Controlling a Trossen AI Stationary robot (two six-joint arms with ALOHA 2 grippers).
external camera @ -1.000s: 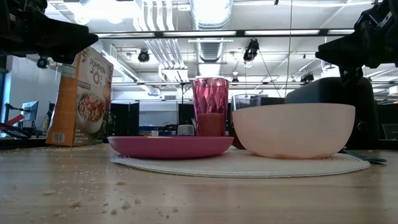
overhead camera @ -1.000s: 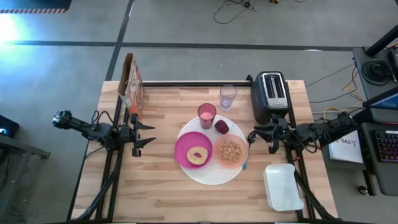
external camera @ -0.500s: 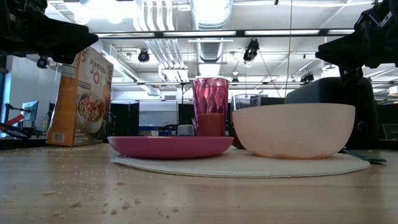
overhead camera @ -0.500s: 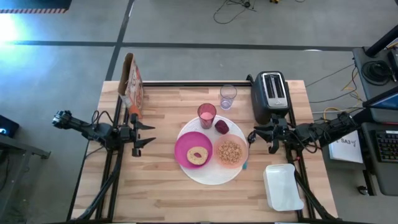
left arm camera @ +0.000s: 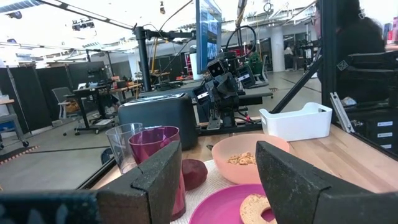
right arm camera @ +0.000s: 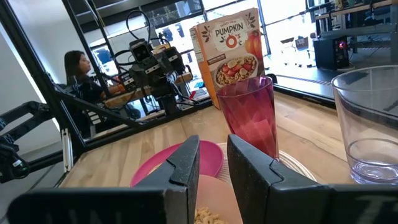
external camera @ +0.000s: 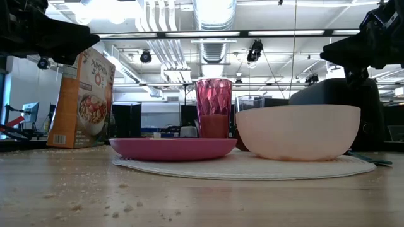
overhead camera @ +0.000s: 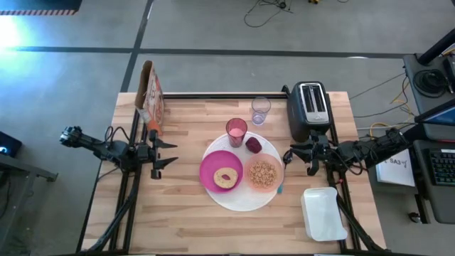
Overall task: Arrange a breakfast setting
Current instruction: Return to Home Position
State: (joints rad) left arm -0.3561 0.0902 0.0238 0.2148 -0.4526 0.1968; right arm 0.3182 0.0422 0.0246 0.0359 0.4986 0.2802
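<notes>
The large white round plate (overhead camera: 242,200) lies flat near the middle of the wooden table (overhead camera: 185,220). On its 9 o'clock half sits the smaller magenta plate (overhead camera: 210,169), with the ring-shaped bagel (overhead camera: 227,177) lying flat on it, a little toward 3 o'clock of centre. On the 3 o'clock half stands the peach-orange bowl (external camera: 297,132), just beside the magenta plate, with cereal (overhead camera: 264,173) in it. The dark red fruit (overhead camera: 253,145) rests inside the white plate's rim at 1 o'clock, just beyond the bowl. The pink translucent cup (overhead camera: 236,131) stands upright at the rim's 12 o'clock edge, close beside the fruit. A sliver of a blue spoon (overhead camera: 280,188) shows just outside the rim at 4 o'clock.

Farther out, a clear glass (overhead camera: 260,110) stands at 1 o'clock, past the pink cup. A dark toaster (overhead camera: 310,107) is at 2 o'clock, a cereal box (overhead camera: 151,96) at 10 o'clock near the table's far corner, and a white container (overhead camera: 323,213) at 4 o'clock.

The left gripper (overhead camera: 175,153) hangs above the table at 9 o'clock of the setting, well apart from it. Its fingers (left arm camera: 155,180) are about half open, holding and touching nothing. The right gripper (overhead camera: 288,158) hangs at 3 o'clock, near the bowl's side of the white plate. Its fingers (right arm camera: 252,168) are parted by only a narrow gap, with nothing between them and nothing touched.
</notes>
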